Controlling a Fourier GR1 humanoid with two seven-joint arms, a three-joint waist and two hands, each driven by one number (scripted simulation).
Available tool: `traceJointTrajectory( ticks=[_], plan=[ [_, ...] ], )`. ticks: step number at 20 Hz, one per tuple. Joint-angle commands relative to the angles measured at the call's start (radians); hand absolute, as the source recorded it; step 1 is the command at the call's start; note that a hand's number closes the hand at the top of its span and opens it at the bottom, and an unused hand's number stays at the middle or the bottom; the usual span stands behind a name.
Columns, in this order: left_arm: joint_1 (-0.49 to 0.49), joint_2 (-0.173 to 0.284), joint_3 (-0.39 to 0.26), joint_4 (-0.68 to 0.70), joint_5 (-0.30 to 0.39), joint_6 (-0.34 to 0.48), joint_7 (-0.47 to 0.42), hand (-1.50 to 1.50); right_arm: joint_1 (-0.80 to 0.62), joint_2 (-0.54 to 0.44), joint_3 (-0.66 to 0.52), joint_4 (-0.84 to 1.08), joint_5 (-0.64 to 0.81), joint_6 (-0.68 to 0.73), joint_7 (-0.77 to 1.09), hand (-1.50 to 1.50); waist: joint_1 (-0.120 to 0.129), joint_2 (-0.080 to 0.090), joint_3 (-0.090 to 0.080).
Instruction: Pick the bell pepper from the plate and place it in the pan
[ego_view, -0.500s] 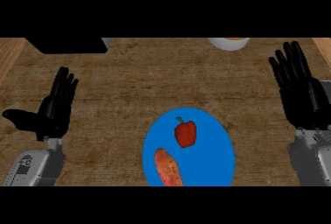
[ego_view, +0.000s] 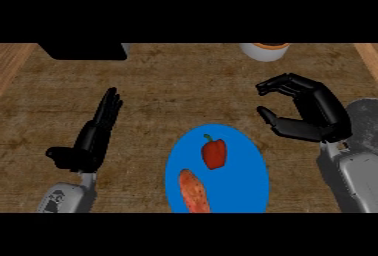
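Observation:
A red bell pepper (ego_view: 214, 153) lies on the blue plate (ego_view: 247, 175) at the lower middle, with an orange vegetable (ego_view: 193, 192) beside it toward the near rim. The black pan (ego_view: 81, 50) sits at the far left, partly cut off by the top of the view. My right hand (ego_view: 314, 120) hovers to the right of the plate and a little beyond the pepper. It is turned sideways, with fingers curved over a spread thumb, a wide gap between them and nothing inside. My left hand (ego_view: 92, 137) rests open to the left of the plate, fingers pointing up.
A white cup (ego_view: 264, 51) with an orange rim stands at the far edge, right of centre. The brown counter (ego_view: 184, 95) stretches between the pan, the cup and the plate. Lighter wooden strips border it at left and right.
My right hand has moved left and down toward the plate, turned sideways, and its straight fingers have bent into a cupped shape. The left hand has shifted slightly right. Pepper and plate have not moved.

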Motion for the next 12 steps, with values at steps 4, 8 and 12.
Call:
traceJointTrajectory(
  ticks=[4, 8, 12],
  plan=[
    [0.100, -0.038, -0.075, -0.136, -0.034, 0.011, 0.036, 0.00, 0.111, -0.137, 0.010, -0.002, 0.088, 0.194, -0.158, -1.50, -0.012, -0.004, 0.000],
    [0.116, -0.018, -0.046, -0.111, -0.028, -0.019, 0.007, 0.00, 0.045, -0.207, -0.017, -0.028, 0.150, 0.221, -0.131, -1.50, -0.013, -0.003, -0.001],
    [0.157, -0.049, -0.082, -0.144, -0.062, 0.005, 0.002, 0.00, -0.056, -0.164, 0.076, -0.031, 0.240, 0.225, -0.008, -1.50, -0.007, -0.003, -0.001]
  ],
)
